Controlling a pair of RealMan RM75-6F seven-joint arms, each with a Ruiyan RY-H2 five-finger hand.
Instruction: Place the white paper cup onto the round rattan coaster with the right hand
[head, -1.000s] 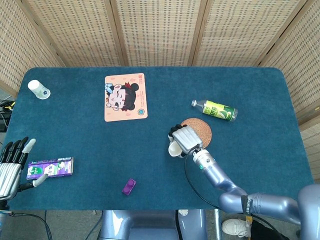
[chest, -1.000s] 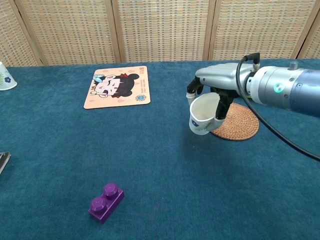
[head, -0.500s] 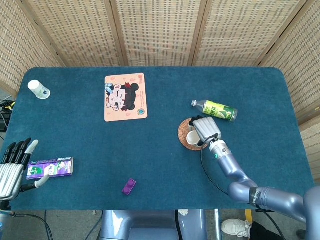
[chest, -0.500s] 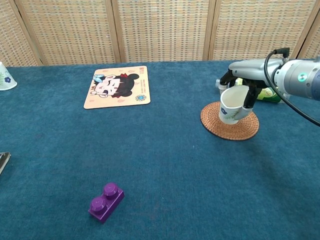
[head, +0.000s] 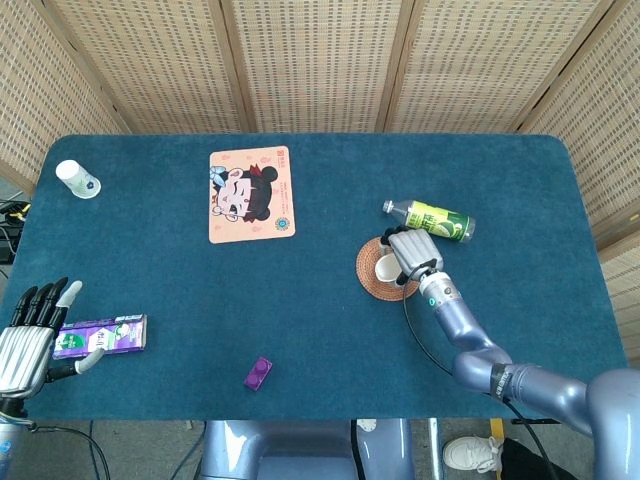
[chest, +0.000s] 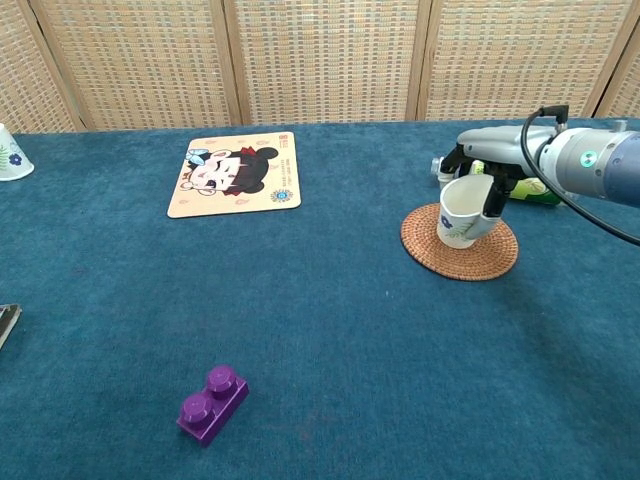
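Table (head: 300, 330): blue cloth; my work is at its right half.
Rattan coaster (chest: 490, 262): lies just near of the green bottle (head: 432, 220), uncovered except under the cup.
Right robot hand (chest: 490, 165): has carried across from left of the coaster in the last second and now sits over it, fingers wrapped on the cup from the side.
White paper cup (chest: 459, 214): lower than half a second ago; base appears on the coaster, tilted slightly.
Left robot hand (head: 25, 335): holds nothing, fingers spread, beside the purple box (head: 100, 334).
Finding: placement seemingly made; release outstanding.
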